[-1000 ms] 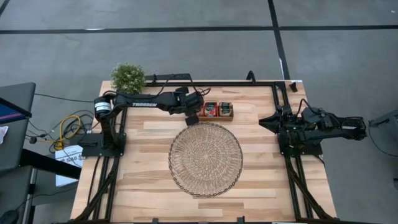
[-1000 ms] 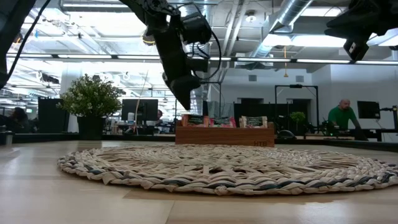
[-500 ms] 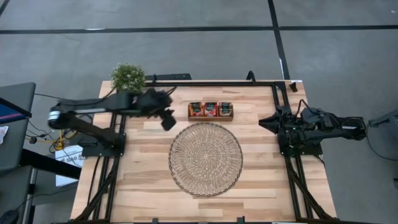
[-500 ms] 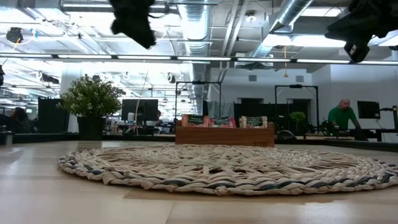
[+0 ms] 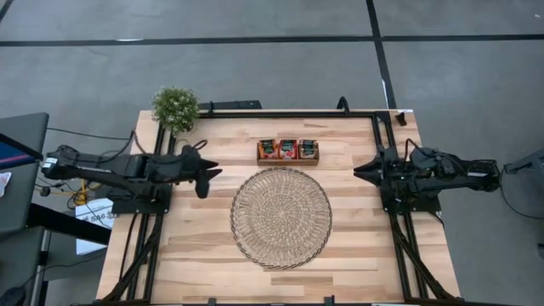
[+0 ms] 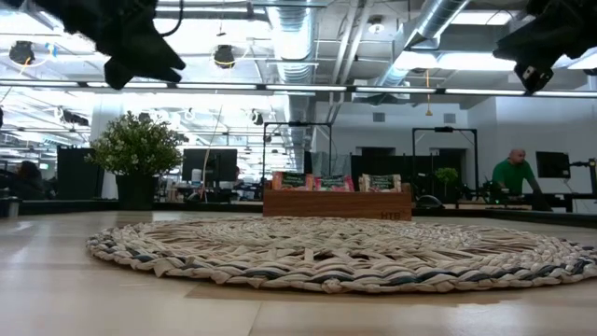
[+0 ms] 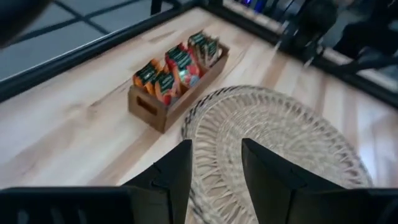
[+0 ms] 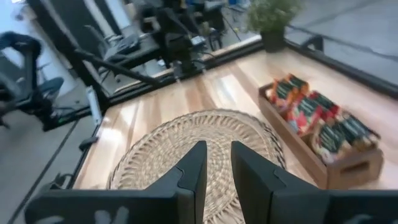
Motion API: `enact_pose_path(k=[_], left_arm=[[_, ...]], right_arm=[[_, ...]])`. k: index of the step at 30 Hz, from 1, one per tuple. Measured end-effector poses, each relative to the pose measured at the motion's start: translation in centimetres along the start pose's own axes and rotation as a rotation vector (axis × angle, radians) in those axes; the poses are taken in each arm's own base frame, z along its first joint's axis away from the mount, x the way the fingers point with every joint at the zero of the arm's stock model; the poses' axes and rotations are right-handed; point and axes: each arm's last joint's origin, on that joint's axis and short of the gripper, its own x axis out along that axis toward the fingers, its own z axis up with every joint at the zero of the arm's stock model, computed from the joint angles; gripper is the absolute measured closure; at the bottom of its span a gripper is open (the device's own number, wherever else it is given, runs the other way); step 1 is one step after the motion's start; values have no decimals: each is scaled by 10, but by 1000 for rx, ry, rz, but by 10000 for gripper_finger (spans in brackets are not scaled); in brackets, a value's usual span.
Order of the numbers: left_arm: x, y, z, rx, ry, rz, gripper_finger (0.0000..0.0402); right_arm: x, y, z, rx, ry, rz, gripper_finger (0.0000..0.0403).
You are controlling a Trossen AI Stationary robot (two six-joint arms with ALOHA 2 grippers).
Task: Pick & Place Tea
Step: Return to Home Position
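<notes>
We think the tea sachets (image 7: 177, 65) would be very light and thin, like little flat paper packs. They would bend if squeezed hard, and their smooth faces may slip. Because they stand on edge and are packed close, the best place to take one is the top edge that sticks up above the tray wall. We would pinch it gently across its two flat sides and lift it straight up, so that the ones next to it do not come along. They are small squares, mostly red-orange, with a white and green mark in the middle. The views are too soft for us to count them or to pick out any pale ones. All the tea we can see sits in the small wooden tray (image 5: 288, 161), spread over its three parts. The tray is near the far edge of the desk (image 5: 204, 255), just beside the round straw mat (image 5: 281, 218). The left tool (image 7: 216, 158) hangs in the air over the left side of the desk, well apart from the tray, with its fingers apart and nothing between them. The right tool (image 8: 219, 155) waits over the right side, with a thin gap between its fingers, and it holds nothing either.
</notes>
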Motion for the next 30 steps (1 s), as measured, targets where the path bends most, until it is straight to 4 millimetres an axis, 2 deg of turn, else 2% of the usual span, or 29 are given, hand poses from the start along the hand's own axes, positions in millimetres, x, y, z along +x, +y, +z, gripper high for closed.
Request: enact_pose_path(k=[4, 9, 13, 17, 23, 26, 30], left_arm=[[-5, 11, -15, -35, -89, -40, 271], [-8, 22, -29, -63, -201, -43, 271], [-9, 28, -36, -69, -275, -70, 271], [-5, 33, -49, -74, -326, -78, 271], [5, 41, -72, -105, -380, -147, 271], [9, 42, -82, -86, -403, -233, 271], [13, 45, -92, -40, -377, -243, 271]], right_arm=[[-6, 1, 2, -51, -50, 48, 338], [-25, -1, 3, -52, -162, 87, 338], [-26, 1, 7, -69, -179, 119, 338], [-11, -1, -6, -80, -161, 142, 338], [7, 2, -19, -153, -213, 332, 338], [10, 3, -21, -177, -240, 368, 338], [12, 2, -24, -226, -237, 360, 338]])
